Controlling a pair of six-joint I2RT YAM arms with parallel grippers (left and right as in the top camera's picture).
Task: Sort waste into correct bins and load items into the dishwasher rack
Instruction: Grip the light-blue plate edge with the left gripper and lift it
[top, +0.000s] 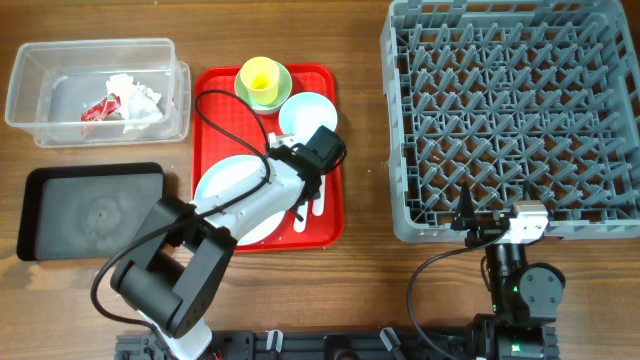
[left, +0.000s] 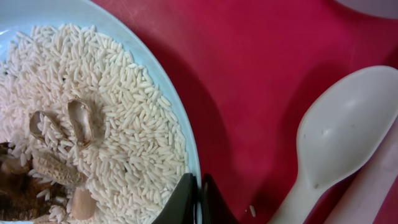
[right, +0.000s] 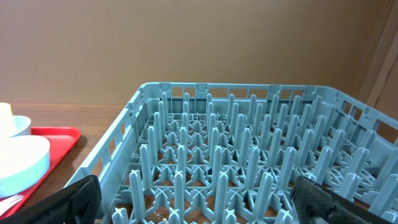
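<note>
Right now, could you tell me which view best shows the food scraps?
The left wrist view: the food scraps, whitish grains and brown bits, lie close up on the pale blue plate. Overhead shows only that plate, partly hidden, scraps too small to make out. The right wrist view faces the dishwasher rack and misses them.

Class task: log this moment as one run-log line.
left gripper shut on plate rim | right gripper open, near rack | rice, scraps on plate

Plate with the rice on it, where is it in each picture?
Overhead: plate lower left on the red tray.
Left wrist: plate fills the left side, red tray to its right.
Right wrist: not in it; red tray at left edge.
Shared landmark: the red tray.
</note>
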